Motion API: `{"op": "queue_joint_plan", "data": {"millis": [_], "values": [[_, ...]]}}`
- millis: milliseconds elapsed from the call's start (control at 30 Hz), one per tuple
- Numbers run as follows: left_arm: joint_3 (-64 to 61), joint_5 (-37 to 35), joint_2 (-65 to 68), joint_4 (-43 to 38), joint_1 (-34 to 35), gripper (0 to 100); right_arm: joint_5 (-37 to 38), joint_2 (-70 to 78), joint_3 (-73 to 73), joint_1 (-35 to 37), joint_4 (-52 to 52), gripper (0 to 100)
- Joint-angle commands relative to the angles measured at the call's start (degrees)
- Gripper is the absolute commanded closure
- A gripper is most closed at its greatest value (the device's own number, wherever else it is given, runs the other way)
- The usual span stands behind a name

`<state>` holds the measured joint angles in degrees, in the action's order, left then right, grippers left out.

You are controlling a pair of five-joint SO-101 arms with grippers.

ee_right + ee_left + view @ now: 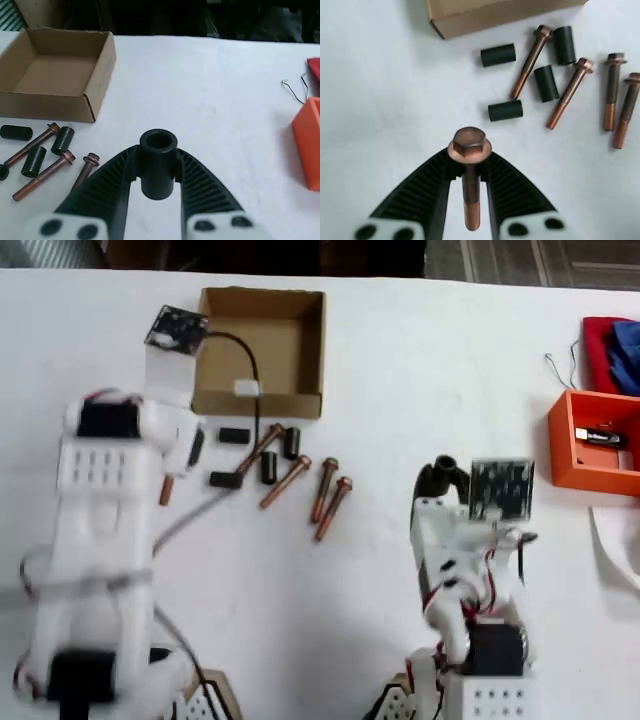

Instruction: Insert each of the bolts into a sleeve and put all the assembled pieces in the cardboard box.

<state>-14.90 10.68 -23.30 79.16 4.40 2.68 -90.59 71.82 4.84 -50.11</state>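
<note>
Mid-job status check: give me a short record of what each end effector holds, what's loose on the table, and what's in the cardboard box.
Left end effector: shut on a copper bolt, head past the fingertips
Right end effector: shut on a black sleeve, bore showing
Loose bolts: four, lying on the table near the box
Loose sleeves: four, among those bolts
Cardboard box: nothing inside
Assembled pieces: none seen
</note>
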Motion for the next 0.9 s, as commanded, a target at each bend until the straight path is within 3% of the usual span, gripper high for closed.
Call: {"op": "queue_joint_plan", "data": {"millis": [0,100,300,433,567,867], "values": [[-13.23,-0.09,-17.85,-13.27,-2.20,97,0.18,-10.42,4.84,5.05,1.19,97.5],[-23.16,-1.14,-27.52,-24.35,-2.90,97,0.09,-12.88,10.73,10.33,10.33,97.5],[-28.88,-13.63,-39.03,-42.29,-3.78,97,-0.26,-6.99,16.88,18.95,31.52,97.5],[-28.79,-14.68,-39.82,-53.01,-11.25,97,-0.26,-4.09,16.97,22.64,38.20,97.5],[-28.79,-14.68,-39.82,-54.59,-21.27,97,0.09,-2.07,16.79,24.31,45.14,97.5],[-28.79,-14.68,-39.82,-53.36,-30.07,97,0.09,-0.48,16.62,24.22,42.07,97.5]]}}
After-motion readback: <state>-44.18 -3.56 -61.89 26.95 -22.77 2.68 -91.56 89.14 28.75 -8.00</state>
